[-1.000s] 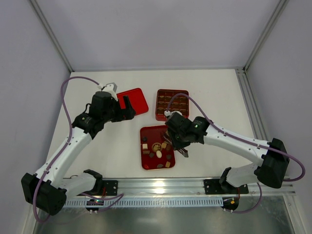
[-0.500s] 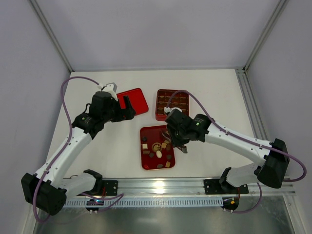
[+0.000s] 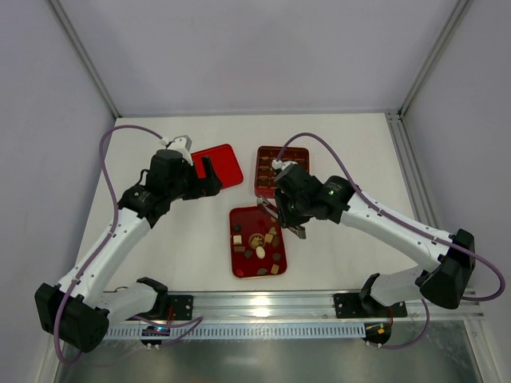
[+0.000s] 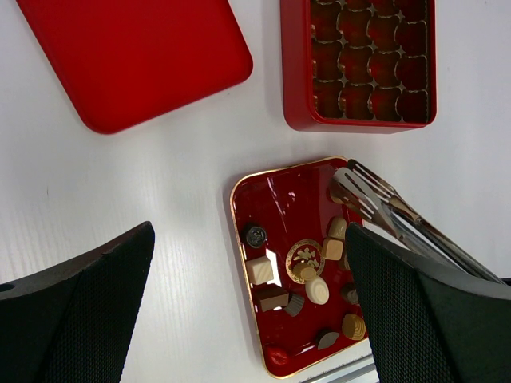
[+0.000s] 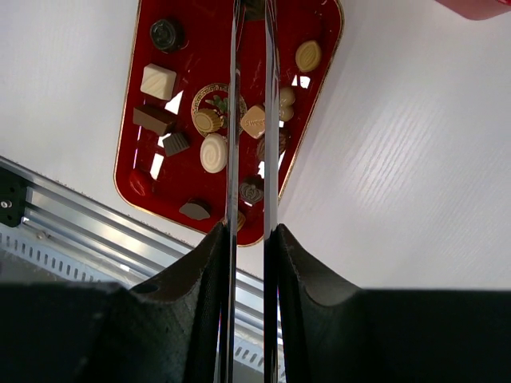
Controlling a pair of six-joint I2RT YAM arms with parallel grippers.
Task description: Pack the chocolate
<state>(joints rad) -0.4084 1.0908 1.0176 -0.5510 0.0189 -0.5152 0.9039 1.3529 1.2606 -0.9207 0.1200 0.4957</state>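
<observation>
The chocolate (image 5: 214,152) lies as several small dark, tan and cream pieces on a gold-rimmed red tray (image 3: 243,217), also seen from the left wrist (image 4: 279,199). My right gripper (image 3: 297,229) (image 5: 251,231) is shut on metal tongs (image 5: 233,120) (image 4: 375,199). The tongs' tips reach over the tray's far right corner, where a small dark thing shows between them at the frame's top edge; I cannot tell what it is. The left gripper (image 3: 209,177) (image 4: 249,235) hangs open and empty, high above the table, behind and left of the tray.
A square red box (image 3: 281,170) with brown grid compartments stands just behind the tray. A flat red rectangular lid (image 3: 217,166) lies to its left, under the left arm. A metal rail (image 3: 263,307) runs along the near edge.
My right arm has carried the tongs away from the tray's far right part toward its far corner, nearer the box. Its jaws closed slightly. The left arm has not moved.
</observation>
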